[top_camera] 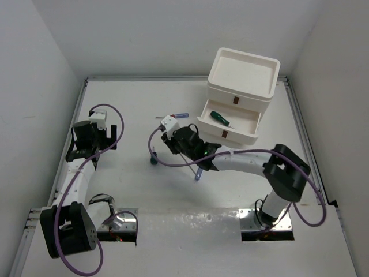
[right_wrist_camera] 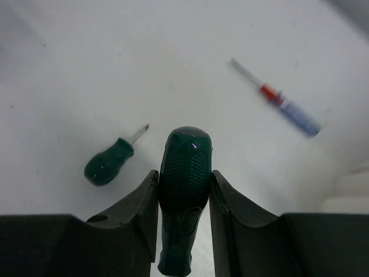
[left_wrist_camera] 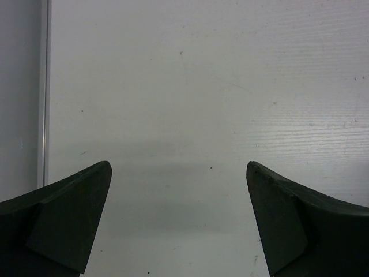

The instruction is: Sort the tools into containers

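Early-to-mid task, I'd say. Nearest me, the left gripper [left_wrist_camera: 177, 165] hangs spread wide over bare surface [top_camera: 173, 196], nothing btwn its tips. Mid-surface, the right gripper [right_wrist_camera: 183, 173] is pinching a long green screwdriver [right_wrist_camera: 184, 150] by the handle: picked up, not yet put away. Around it, 3 tools lie loose: a stubby green screwdriver [right_wrist_camera: 108, 163] just to the gripper's left, a blue-and-red screwdriver [right_wrist_camera: 285, 104] farther off toward the back, and another blue-handled one in front of the gripper. At the back, the drawer stack [top_camera: 253, 98] has its middle drawer [top_camera: 242, 137] pulled out w/ a second green screwdriver [top_camera: 219, 118] inside, so 1 is sorted. No yellow tool in sight. The held handle sits squarely btwn both fingers, butt end pointing away from the wrist. The open drawer is well apart, back & right.
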Robot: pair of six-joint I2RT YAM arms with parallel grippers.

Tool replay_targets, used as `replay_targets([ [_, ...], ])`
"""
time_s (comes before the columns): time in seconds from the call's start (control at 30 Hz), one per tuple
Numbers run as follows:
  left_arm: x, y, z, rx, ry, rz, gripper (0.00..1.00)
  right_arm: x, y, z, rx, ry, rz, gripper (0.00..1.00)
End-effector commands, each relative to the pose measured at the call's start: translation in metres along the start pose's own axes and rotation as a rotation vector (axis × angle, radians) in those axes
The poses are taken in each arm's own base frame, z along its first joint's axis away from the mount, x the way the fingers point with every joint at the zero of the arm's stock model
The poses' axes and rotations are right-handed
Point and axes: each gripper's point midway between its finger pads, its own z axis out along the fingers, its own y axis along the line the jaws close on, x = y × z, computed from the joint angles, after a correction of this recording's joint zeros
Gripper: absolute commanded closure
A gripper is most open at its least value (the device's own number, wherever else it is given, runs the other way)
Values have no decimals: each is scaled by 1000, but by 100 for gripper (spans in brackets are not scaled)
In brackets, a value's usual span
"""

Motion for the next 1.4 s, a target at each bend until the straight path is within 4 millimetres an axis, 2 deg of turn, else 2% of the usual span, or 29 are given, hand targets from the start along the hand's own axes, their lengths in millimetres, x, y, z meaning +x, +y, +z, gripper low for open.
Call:
replay_targets([
  [0.0, -11, 4, -2, -15, -49, 5, 0, -102, -6, -38, -82, -165, -358, 100],
  [0.03, -11, 5, -2, -17, -48, 7, 0, -121, -18, -46, -47, -180, -499, 100],
  [0.07, -10, 5, -2, -19, -47, 5, 0, -122, -28, -53, -20, -149, -582, 100],
  [0.1, -11, 5, -2, -19, -47, 4, 0, -129, -54, -58, 66, -120, -705, 100],
  [0.13, -10, 5, -2, -17, -45, 5, 0, -129, -67, -59, 101, -97, -755, 100],
  [0.17, -11, 5, -2, -20, -47, 5, 0, -125, -99, -61, 154, -54, -785, 100],
  [0.23, -9, 6, -2, -23, -43, 7, 0, -120, -126, -59, 138, -33, -831, 100],
  [0.27, -10, 5, -2, -22, -44, 7, 0, -107, -158, -58, 153, 19, -818, 100],
  [0.37, -10, 4, -2, -12, -49, 6, 0, -94, -192, -54, 194, 54, -916, 100],
  [0.4, -11, 3, -1, -11, -50, 7, 0, -80, -197, -53, 191, 88, -998, 100],
  [0.5, -8, 2, 1, -4, -36, 4, 0, -75, -209, -50, 193, 117, -1069, 100],
  [0.7, -6, 3, 3, -7, -22, 3, 0, -67, -210, -28, 82, 108, -1020, 100],
  [0.77, -6, 4, 2, -12, -22, 3, 0, -57, -211, -19, 66, 127, -1001, 100],
  [0.83, -7, 4, 2, -13, -27, 5, 0, -58, -219, -18, 92, 100, -949, 100],
  [0.93, -6, 4, 2, -11, -24, 5, 0, -56, -217, -18, 83, 56, -890, 100],
  [1.07, -3, 3, 4, -5, -16, 4, 0, -42, -218, -19, 96, 75, -855, 100],
  [1.1, -4, 3, 4, -7, -17, 5, 0, -48, -222, -21, 130, 56, -844, 100],
  [1.17, -4, 2, 4, -4, -15, 6, 0, -50, -222, -26, 152, 31, -824, 88],
  [1.2, -4, 2, 3, -4, -17, 6, 0, -55, -222, -28, 164, 12, -823, 78],
  [1.23, -4, 2, 3, -3, -18, 6, 0, -57, -223, -31, 170, 6, -814, 54],
  [1.33, -4, 1, 3, 3, -18, 8, 0, -75, -227, -44, 216, -20, -788, 27],
  [1.37, -4, 1, 3, 4, -18, 6, 0, -86, -230, -52, 242, -40, -783, 21],
])
